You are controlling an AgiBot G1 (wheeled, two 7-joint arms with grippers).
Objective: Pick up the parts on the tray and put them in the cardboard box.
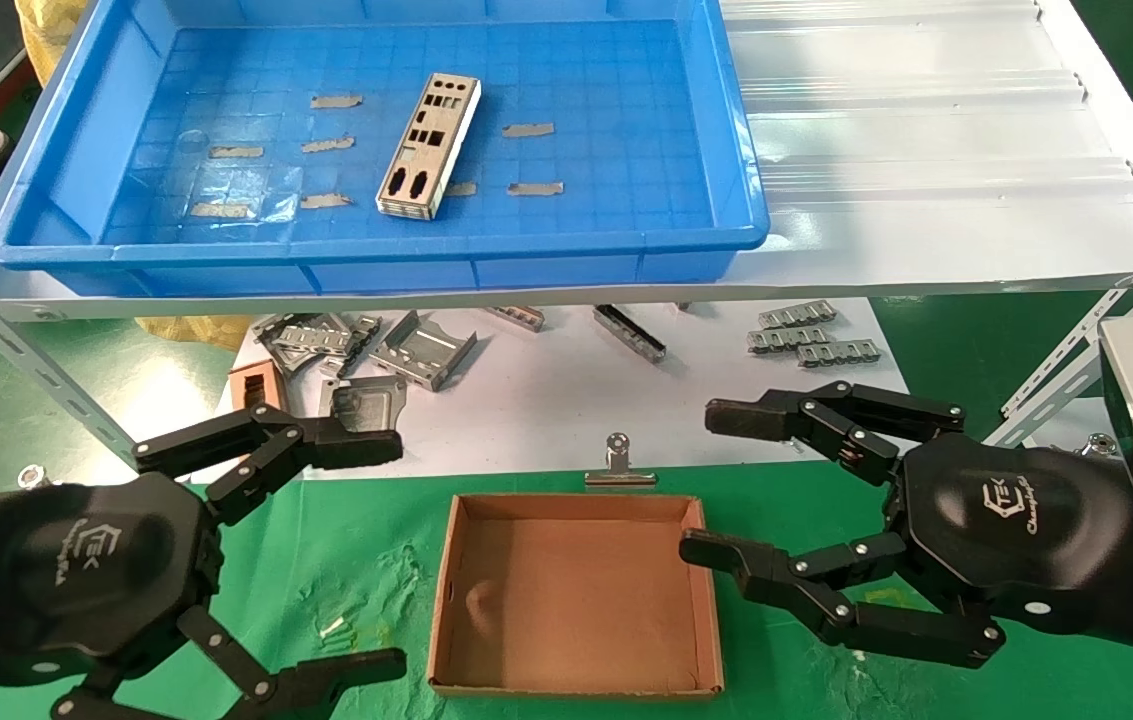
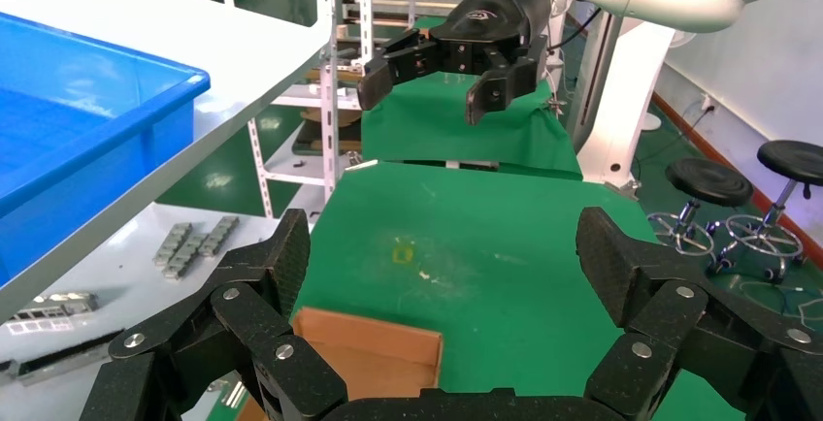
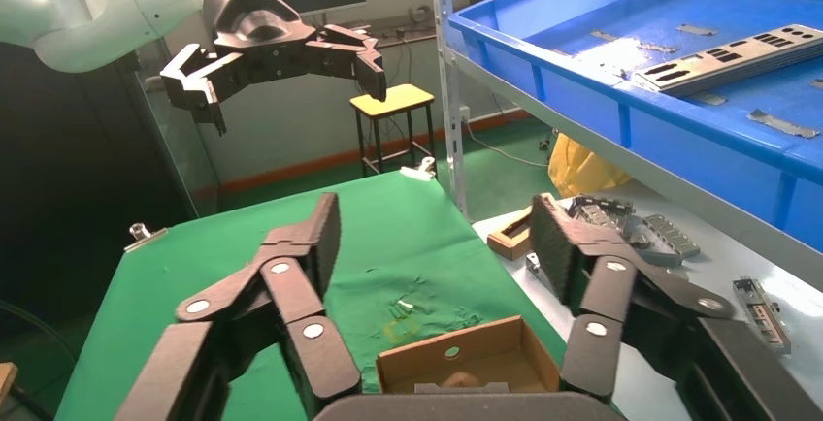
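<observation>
A stack of thin silver parts (image 1: 428,145) with cutouts lies in the middle of the blue tray (image 1: 376,255) on the upper shelf; it also shows in the right wrist view (image 3: 738,55). The empty cardboard box (image 1: 576,595) sits on the green mat below, between my grippers. My left gripper (image 1: 376,555) is open and empty, left of the box. My right gripper (image 1: 711,480) is open and empty at the box's right edge. Both hang at about the tray's height.
Grey folded metal brackets (image 1: 366,345) and a small reddish-brown frame piece (image 1: 254,385) lie on the white sheet under the shelf. A binder clip (image 1: 618,465) sits behind the box. Slanted shelf struts (image 1: 26,365) flank the work area. Tape scraps (image 1: 526,130) are stuck on the tray floor.
</observation>
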